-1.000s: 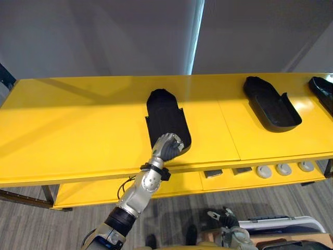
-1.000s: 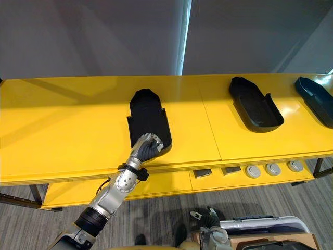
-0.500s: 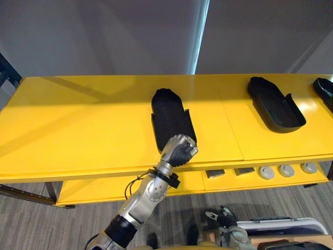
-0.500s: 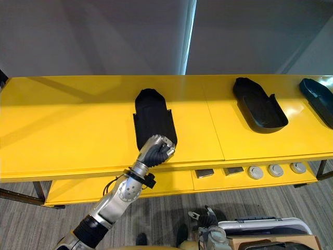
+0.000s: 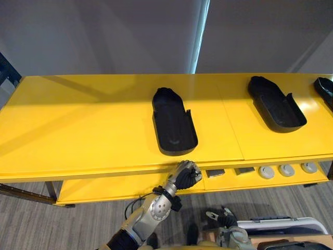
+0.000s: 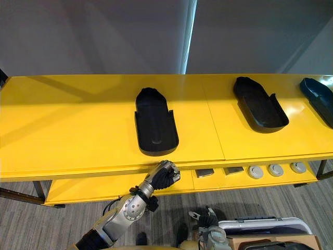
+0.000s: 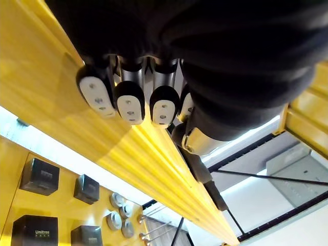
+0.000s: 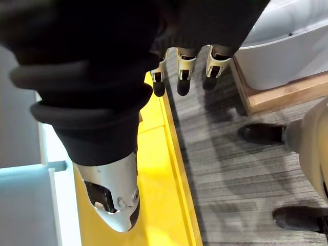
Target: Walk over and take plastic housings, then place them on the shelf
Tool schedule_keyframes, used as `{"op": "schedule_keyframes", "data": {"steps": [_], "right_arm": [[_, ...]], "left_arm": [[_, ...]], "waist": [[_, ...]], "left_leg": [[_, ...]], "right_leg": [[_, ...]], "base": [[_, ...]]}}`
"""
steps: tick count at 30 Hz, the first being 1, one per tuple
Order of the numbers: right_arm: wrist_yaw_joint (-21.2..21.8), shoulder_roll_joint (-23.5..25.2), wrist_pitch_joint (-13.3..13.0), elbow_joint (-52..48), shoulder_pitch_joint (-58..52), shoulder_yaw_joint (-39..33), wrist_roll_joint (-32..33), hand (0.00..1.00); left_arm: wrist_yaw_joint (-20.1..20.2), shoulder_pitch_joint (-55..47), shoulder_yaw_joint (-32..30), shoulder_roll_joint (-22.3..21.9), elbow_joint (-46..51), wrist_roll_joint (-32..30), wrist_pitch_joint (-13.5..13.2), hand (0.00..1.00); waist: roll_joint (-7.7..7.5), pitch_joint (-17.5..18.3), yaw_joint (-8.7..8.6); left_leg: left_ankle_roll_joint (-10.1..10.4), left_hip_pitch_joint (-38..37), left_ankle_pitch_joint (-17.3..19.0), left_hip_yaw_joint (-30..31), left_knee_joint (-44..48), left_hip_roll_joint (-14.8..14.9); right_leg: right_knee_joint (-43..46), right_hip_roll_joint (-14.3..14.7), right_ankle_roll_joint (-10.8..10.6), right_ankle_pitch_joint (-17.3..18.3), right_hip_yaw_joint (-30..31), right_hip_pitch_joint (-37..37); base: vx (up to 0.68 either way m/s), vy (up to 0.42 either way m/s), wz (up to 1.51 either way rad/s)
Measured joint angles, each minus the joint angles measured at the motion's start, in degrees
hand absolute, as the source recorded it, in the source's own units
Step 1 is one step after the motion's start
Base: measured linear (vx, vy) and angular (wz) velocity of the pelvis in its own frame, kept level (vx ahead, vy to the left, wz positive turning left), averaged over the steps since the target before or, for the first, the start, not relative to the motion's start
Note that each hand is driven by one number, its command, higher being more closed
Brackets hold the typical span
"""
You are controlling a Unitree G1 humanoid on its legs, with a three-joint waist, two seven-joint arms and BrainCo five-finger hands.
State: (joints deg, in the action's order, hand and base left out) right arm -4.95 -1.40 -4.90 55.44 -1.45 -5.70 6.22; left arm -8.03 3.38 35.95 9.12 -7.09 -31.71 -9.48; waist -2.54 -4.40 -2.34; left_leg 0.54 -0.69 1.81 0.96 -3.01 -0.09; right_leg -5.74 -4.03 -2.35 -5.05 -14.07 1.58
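Observation:
A black plastic housing lies open side up on the yellow top shelf, near its front edge, and nothing touches it. My left hand hangs just below and in front of that edge, under the housing's near end. Its fingers are curled and hold nothing. Two more black housings lie further right on the same shelf. My right hand hangs low near the floor, with straight fingers and nothing in it.
Under the top one, a lower yellow shelf carries small dark blocks and round grey discs. A white bin stands on the grey carpet at the lower right. A grey wall rises behind the shelf.
My left hand has come off the housing's near end and dropped back below the shelf's front edge. The housing stays on the shelf.

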Motion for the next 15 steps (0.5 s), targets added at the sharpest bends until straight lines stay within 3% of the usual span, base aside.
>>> {"op": "schedule_keyframes", "data": {"steps": [15], "right_arm": [[-0.4, 0.4, 0.0, 0.0, 0.0, -0.1, 0.0, 0.00]], "left_arm": [[-5.7, 4.8, -2.1, -1.6, -3.0, -0.5, 0.6, 1.00]], "waist": [[-0.08, -0.1, -0.26]], "left_leg": [[0.0, 0.5, 0.0, -0.3, -0.3, 0.0]], "right_leg": [[0.0, 0.0, 0.0, 0.0, 0.2, 0.7]], "base": [[0.00, 0.000, 0.00]]}}
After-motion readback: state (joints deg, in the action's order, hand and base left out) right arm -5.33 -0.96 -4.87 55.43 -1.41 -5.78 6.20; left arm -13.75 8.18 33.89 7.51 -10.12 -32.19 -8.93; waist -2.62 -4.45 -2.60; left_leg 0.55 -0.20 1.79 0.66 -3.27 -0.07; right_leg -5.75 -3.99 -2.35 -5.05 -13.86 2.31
